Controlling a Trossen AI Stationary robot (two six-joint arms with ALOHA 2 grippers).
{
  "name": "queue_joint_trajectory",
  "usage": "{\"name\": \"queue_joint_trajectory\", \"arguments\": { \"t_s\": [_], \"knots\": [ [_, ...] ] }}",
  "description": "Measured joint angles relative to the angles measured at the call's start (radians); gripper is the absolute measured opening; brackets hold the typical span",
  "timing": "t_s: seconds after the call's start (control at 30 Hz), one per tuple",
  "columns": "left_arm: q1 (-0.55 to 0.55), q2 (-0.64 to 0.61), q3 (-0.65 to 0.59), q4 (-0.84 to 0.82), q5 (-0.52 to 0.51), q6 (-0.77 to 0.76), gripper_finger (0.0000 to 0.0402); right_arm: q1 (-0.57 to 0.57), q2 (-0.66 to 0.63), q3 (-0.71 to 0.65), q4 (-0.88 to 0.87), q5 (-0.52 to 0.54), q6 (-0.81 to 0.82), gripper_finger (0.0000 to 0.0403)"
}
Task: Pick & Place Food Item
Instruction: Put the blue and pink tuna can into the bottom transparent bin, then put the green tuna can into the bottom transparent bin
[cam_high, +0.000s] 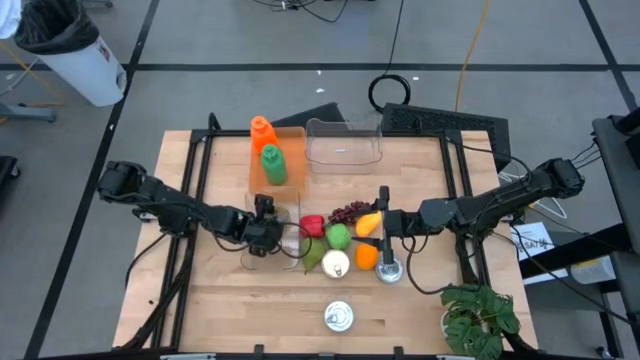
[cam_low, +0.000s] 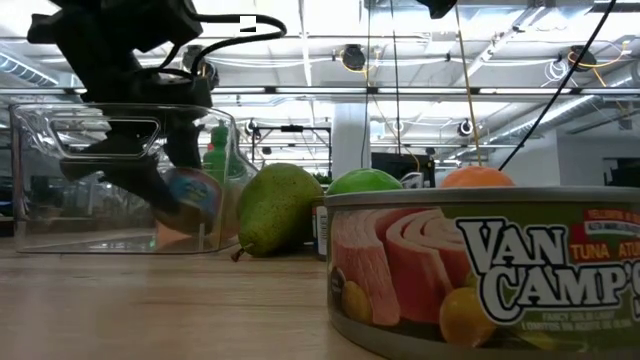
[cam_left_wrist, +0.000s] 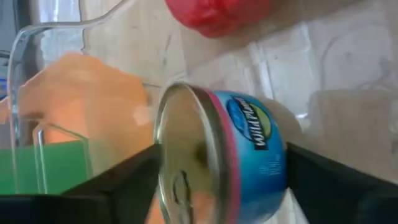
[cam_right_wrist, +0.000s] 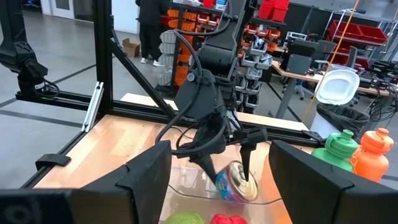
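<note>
**Blue can being let go in the near bin**

Where the left gripper (cam_high: 268, 235) reaches in over the clear bin (cam_high: 262, 258) at table centre-left, its fingers are opening around a small blue can (cam_left_wrist: 227, 158). The can lies on its side between the two fingers (cam_left_wrist: 109, 186), silver lid facing the wrist camera, pink band just behind the lid. In the low view the can (cam_low: 190, 195) sits tilted inside the bin's walls (cam_low: 60, 170); whether it touches the bin floor cannot be told. From the right wrist view the can (cam_right_wrist: 236, 182) hangs between the left arm's fingertips, below the bin's rim (cam_right_wrist: 186, 180).

A second clear bin (cam_high: 345, 143) stands at the far edge of the table, nothing seen inside it. Just beside it an orange tray (cam_high: 262, 165) carries an orange bottle (cam_high: 261, 130) and a green bottle (cam_high: 272, 164), both upright.

Loose food lies between the two grippers: red pepper (cam_high: 312, 226), grapes (cam_high: 349, 211), lime (cam_high: 339, 236), pear (cam_high: 314, 256), an orange (cam_high: 366, 256), a yellow piece (cam_high: 369, 223). A tuna can (cam_high: 339, 317) sits alone near the front edge, well apart from the rest; it fills the low view's foreground (cam_low: 480, 270).

The right gripper (cam_high: 384, 238) hovers by the yellow piece and the orange, fingers (cam_right_wrist: 149, 171) part open, holding nothing. A plant (cam_high: 480, 318) stands at the front right corner.
</note>
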Motion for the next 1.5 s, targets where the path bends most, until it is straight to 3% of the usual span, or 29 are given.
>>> {"name": "queue_joint_trajectory", "arguments": {
  "t_s": [0.1,0.33,0.5,0.7,0.9,1.0,1.2,1.3,1.5],
  "knots": [
    [0.0,0.0,0.0,0.002,0.001,-0.023,0.0386,0.0,0.0,0.0,0.0,0.0,0.0,0.0254],
    [-0.018,-0.019,0.071,-0.033,0.009,-0.075,0.0335,0.0,0.0,0.0,-0.001,-0.002,0.0,0.0254],
    [-0.021,-0.09,0.12,-0.034,0.104,-0.072,0.0309,0.0,0.0,0.0,-0.043,-0.003,0.026,0.0254],
    [0.0,-0.281,0.088,0.106,0.237,-0.132,0.0294,0.006,-0.001,0.0,-0.066,0.004,0.1,0.0254],
    [0.001,-0.536,-0.107,0.272,0.248,-0.224,0.03,0.078,-0.002,0.013,-0.202,0.142,0.17,0.0254],
    [-0.012,-0.669,-0.189,0.356,0.247,-0.242,0.0306,0.111,-0.008,0.077,-0.406,0.174,0.305,0.0254],
    [-0.033,-0.883,-0.314,0.506,0.246,-0.202,0.0316,0.153,-0.009,0.155,-0.886,0.169,0.726,0.0254],
    [-0.033,-0.931,-0.356,0.531,0.246,-0.172,0.0315,0.158,-0.008,0.154,-1.079,0.093,0.942,0.0254],
    [-0.033,-0.945,-0.385,0.523,0.245,-0.101,0.0304,0.159,0.009,0.074,-1.117,-0.048,1.11,0.0254]
  ]
}}
